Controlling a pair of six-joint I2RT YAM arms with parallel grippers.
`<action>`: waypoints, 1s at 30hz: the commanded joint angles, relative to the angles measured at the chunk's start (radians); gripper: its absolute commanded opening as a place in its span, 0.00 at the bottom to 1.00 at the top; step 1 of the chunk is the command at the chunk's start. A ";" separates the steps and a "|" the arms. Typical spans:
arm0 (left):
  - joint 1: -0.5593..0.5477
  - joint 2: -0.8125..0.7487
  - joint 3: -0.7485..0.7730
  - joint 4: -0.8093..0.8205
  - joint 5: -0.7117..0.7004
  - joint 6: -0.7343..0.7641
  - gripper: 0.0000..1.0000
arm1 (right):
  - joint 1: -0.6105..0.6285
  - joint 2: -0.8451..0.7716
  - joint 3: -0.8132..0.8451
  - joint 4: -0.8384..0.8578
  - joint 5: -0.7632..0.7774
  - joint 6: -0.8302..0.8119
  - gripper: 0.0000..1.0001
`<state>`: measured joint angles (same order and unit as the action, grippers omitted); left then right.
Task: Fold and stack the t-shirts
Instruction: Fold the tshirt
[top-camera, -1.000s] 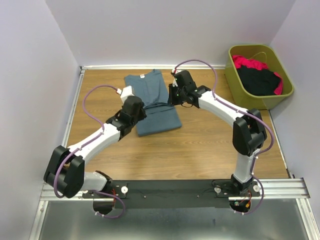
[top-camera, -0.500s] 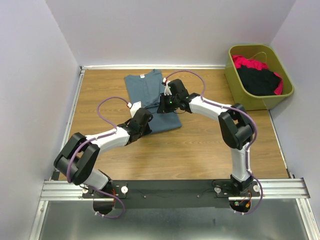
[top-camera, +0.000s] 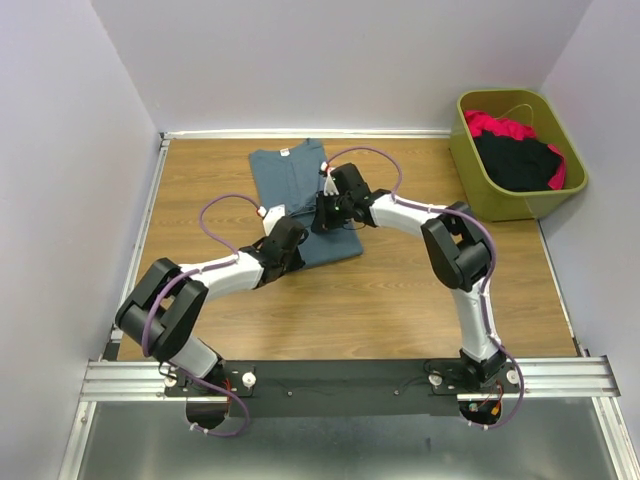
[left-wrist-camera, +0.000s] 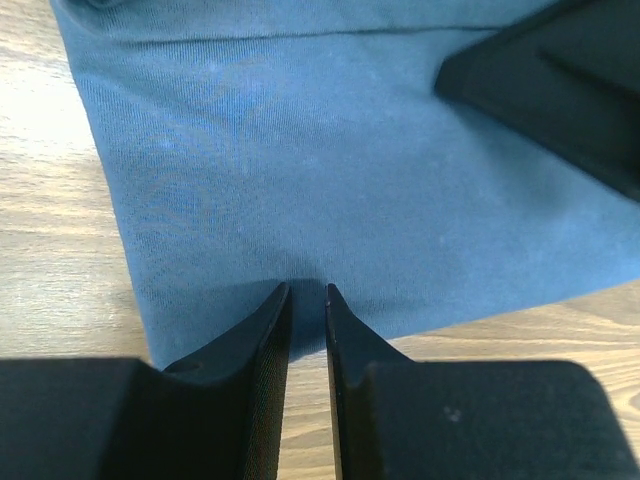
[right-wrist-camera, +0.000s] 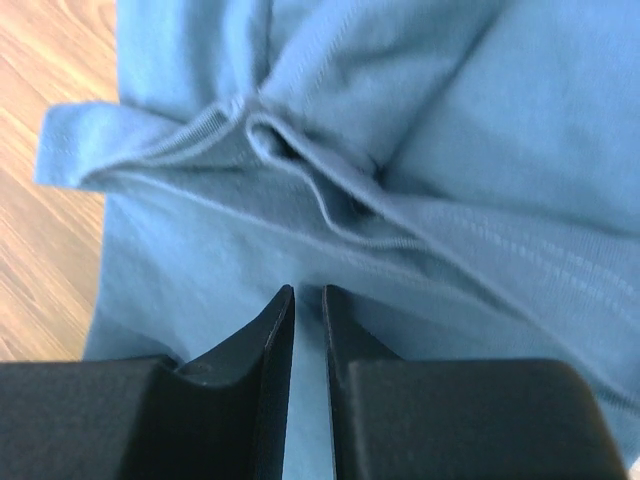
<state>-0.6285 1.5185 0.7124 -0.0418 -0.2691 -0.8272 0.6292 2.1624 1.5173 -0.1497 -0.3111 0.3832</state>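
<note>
tools are both low on the same garment, so i start there. the left tool (left-wrist-camera: 308, 288) has its fingers drawn almost together, with only a thin slit between them and the tips dug into the near hem of the slate-blue t-shirt (left-wrist-camera: 330, 150). i read that as a pinch on the hem, taken there because that edge has to travel for a fold. the right tool (right-wrist-camera: 307, 290) is just as narrow, tips pressed into the cloth just short of a bunched sleeve (right-wrist-camera: 290, 140). i judge it has nipped a ridge of fabric too, though the contact itself sits in shadow. one grip at the near hem and one near the middle should let me lift the cloth evenly rather than drag a single corner. the shirt lies on the wooden counter (top-camera: 400, 290), left of the middle, with its neck label at the far end. well apart at the far right, the olive-green bin (top-camera: 470, 170) holds a black t-shirt (top-camera: 515, 160) and a red-pink t-shirt (top-camera: 495, 125), so i judge the task is at an early stage.
</note>
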 joint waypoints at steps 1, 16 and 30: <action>-0.002 0.026 0.030 0.019 0.014 0.011 0.27 | 0.007 0.051 0.060 0.029 0.030 -0.032 0.24; 0.013 0.020 0.091 -0.038 -0.008 0.045 0.27 | -0.029 0.212 0.483 0.022 0.224 -0.132 0.37; 0.210 0.167 0.277 -0.026 0.033 0.191 0.27 | -0.049 -0.137 0.057 0.021 0.175 -0.107 0.38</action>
<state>-0.4595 1.6180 0.9180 -0.0715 -0.2501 -0.7033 0.5793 2.1250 1.6527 -0.1322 -0.1360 0.2691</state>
